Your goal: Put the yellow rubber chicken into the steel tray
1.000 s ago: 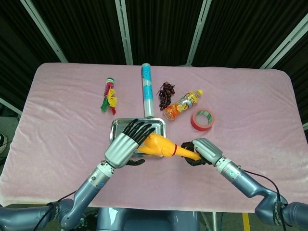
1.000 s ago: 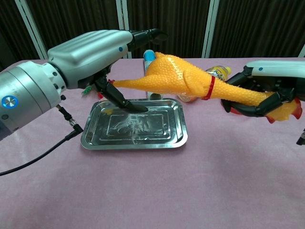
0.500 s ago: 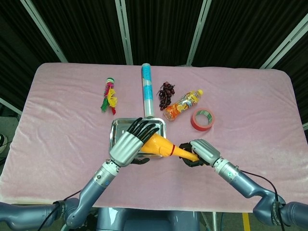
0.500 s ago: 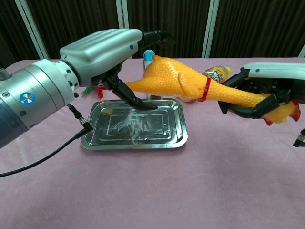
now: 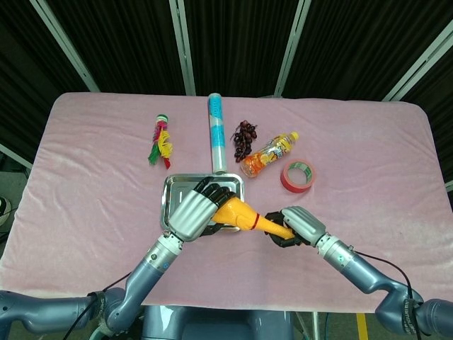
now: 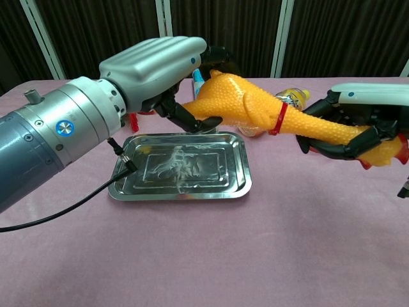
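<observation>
**pinkcloth_fan:** Yellow rubber chicken (image 6: 255, 110) is up in the air, not in the steel tray (image 6: 182, 167) yet. Both hands are on it. Right hand (image 6: 358, 125) has its fingers wrapped round the neck end, head poking out past it on the right. Left hand (image 6: 171, 73) has its fingers curled round the fat body end. In the chest view the bird hangs level above the far right part of the tray, with the neck sticking out past the tray's right edge.

**tray_watcher:** So is that halfway?

**pinkcloth_fan:** More than that, I'd guess. It's picked up and carried over; what's left is lowering it and letting go with both hands. The tray has nothing in it and sits near the middle of the pink worktop (image 5: 368, 177).

**tray_watcher:** Anything in the way?

**pinkcloth_fan:** Not really. The red tape roll (image 5: 297, 176), orange drink bottle (image 5: 267, 155), grapes (image 5: 244, 138), blue tube (image 5: 216, 142) and feathery toy (image 5: 162, 142) all sit on the far side, apart from the tray. My one worry is length: the chicken may need to shift left so the neck lands inside.
</observation>
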`<action>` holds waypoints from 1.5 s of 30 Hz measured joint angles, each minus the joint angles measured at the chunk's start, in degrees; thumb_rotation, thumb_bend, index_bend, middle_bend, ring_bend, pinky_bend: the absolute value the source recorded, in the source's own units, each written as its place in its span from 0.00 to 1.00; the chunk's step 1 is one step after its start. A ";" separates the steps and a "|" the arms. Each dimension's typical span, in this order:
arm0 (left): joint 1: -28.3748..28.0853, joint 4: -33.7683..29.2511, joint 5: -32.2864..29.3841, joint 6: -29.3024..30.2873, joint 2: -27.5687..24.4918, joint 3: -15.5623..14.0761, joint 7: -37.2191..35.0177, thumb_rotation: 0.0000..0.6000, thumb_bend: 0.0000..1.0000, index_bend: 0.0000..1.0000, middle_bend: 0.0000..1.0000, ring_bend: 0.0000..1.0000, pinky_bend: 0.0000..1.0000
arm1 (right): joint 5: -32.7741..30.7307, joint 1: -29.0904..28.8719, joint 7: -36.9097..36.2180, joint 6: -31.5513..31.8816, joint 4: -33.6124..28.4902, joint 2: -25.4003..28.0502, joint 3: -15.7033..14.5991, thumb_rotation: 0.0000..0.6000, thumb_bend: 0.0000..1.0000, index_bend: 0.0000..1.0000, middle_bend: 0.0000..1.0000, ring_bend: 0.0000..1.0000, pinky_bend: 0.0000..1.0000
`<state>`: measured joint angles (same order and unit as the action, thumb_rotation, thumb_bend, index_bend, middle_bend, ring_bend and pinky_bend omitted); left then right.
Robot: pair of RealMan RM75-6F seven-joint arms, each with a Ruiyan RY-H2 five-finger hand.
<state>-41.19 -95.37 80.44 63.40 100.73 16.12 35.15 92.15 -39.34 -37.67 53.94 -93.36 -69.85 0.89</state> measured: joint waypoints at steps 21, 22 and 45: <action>-2.98 4.35 3.34 1.47 1.77 -0.46 -6.04 1.00 0.48 0.47 0.54 0.47 0.46 | 1.13 0.35 -2.03 2.06 0.28 0.78 -0.70 1.00 1.00 1.00 0.80 0.74 0.87; -2.98 4.17 3.21 1.26 1.46 -0.67 -6.05 1.00 0.42 0.41 0.48 0.42 0.44 | 1.13 0.37 -2.04 2.13 0.34 0.87 -0.73 1.00 1.00 1.00 0.80 0.74 0.87; -3.16 0.05 -1.25 0.85 -1.46 -0.85 -2.91 1.00 0.13 0.02 0.09 0.08 0.20 | 0.61 0.60 -2.35 2.98 0.24 1.69 -0.66 1.00 1.00 1.00 0.80 0.74 0.88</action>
<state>-44.35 -95.31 79.19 64.25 99.28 15.27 32.24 92.76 -38.74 -40.03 56.92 -93.11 -68.16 0.23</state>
